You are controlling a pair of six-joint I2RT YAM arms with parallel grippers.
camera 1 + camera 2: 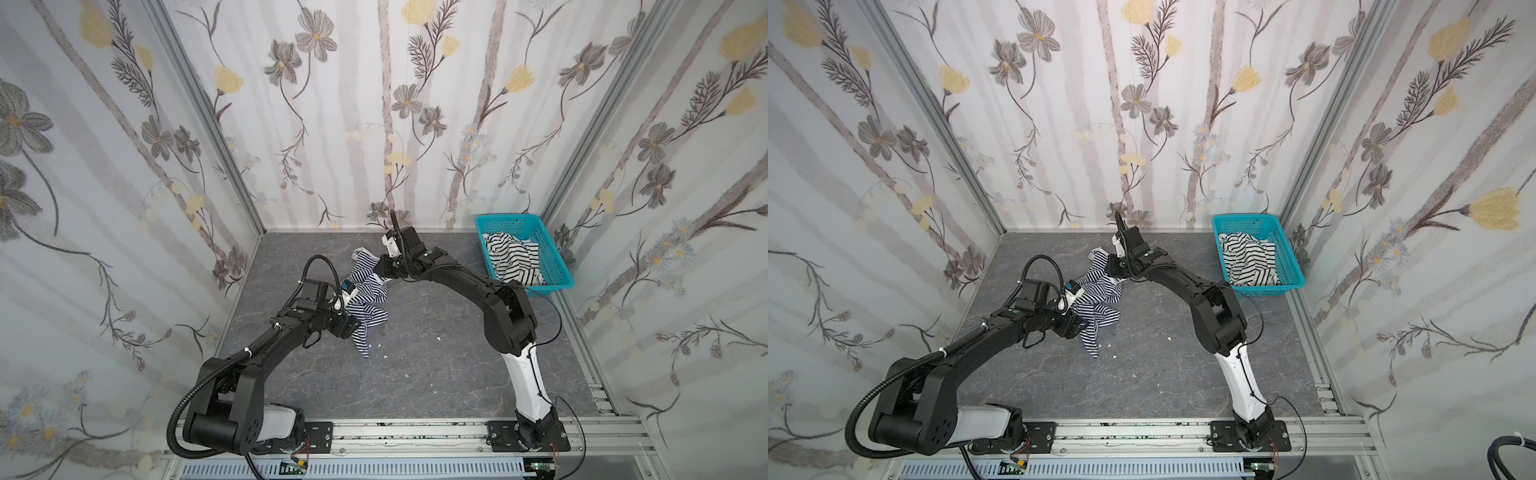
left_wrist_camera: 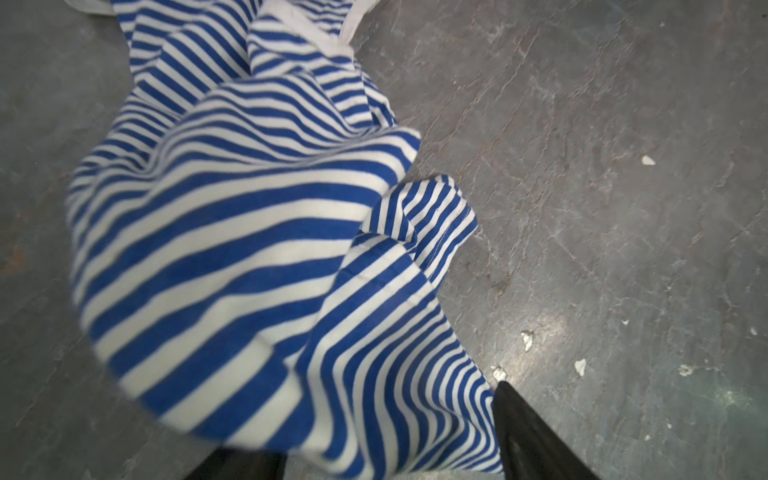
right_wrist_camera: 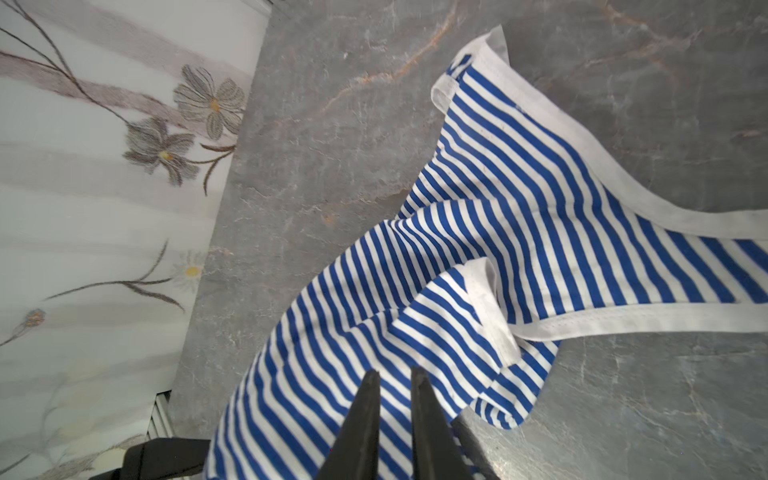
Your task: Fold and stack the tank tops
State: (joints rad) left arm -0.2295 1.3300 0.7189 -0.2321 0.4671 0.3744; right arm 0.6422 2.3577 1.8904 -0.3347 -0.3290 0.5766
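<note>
The navy-and-white striped tank top point(image 1: 365, 291) point(image 1: 1096, 291) lies crumpled mid-table, partly lifted between my two arms. My right gripper point(image 1: 378, 272) point(image 3: 395, 372) is at its far end, its fingers nearly together, hovering over the striped cloth point(image 3: 498, 208) beside the white-trimmed strap. My left gripper point(image 1: 357, 328) point(image 2: 374, 419) is at the near end. Its fingers stand wide apart, and the cloth point(image 2: 249, 228) drapes between them and covers one tip. The black-and-white tank top point(image 1: 515, 253) point(image 1: 1250, 257) lies bunched in the teal basket point(image 1: 507, 224) point(image 1: 1246, 224).
The basket stands in the far right corner against the floral walls. Small white flecks point(image 1: 438, 338) dot the grey marbled tabletop point(image 1: 436, 374). An aluminium rail point(image 1: 415, 432) carrying both arm bases runs along the front edge.
</note>
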